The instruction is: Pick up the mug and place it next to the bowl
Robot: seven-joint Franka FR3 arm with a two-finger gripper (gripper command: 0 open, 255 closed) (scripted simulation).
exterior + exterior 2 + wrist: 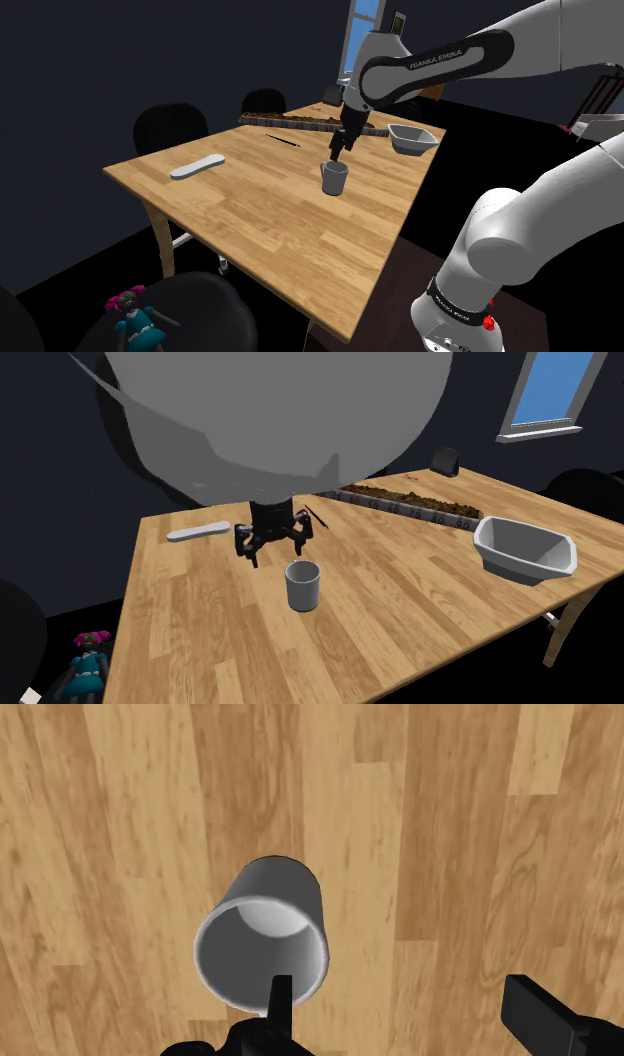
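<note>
Black two-finger tool [336, 153] hangs open just above a plain grey cylindrical mug [334, 178] standing upright on the light wooden desk [250, 215]. In the shoulder view, a white angular bowl [412, 139] sits at the mug's two o'clock, apart.

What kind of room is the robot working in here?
Probably a home dining room: a long wooden table with dark chairs around it, a window behind, and a doll nearby.

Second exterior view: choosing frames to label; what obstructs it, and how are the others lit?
Second exterior view: the grey arm hides the top, above the gripper. Shoulder view: dark surroundings, bright table. Wrist view: even light, mug shaded inside.
</note>
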